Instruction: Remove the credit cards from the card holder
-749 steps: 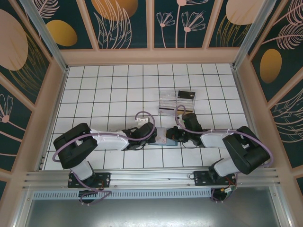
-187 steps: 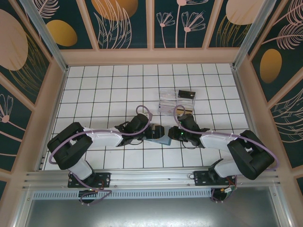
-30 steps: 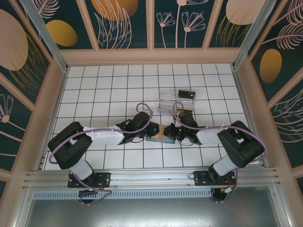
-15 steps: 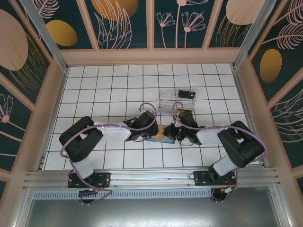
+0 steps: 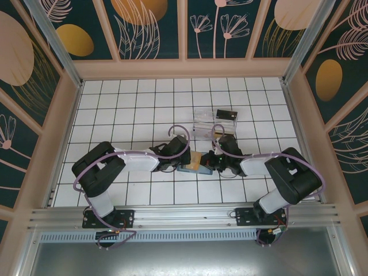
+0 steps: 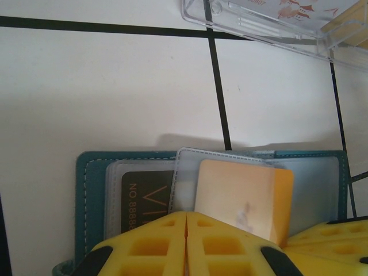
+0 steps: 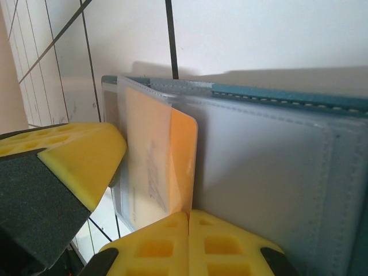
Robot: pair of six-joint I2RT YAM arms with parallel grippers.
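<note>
Two arms meet at the card holder.

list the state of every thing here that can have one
card holder, open on the tiles
orange card, partly out of its clear sleeve
dark card, inside its sleeve
clear plastic box, lying on the tiles, apart from the holder; lid unclear
left end effector, shut at the holder's clear sleeve
right end effector, shut, fingers meeting at the orange card's edge
</note>
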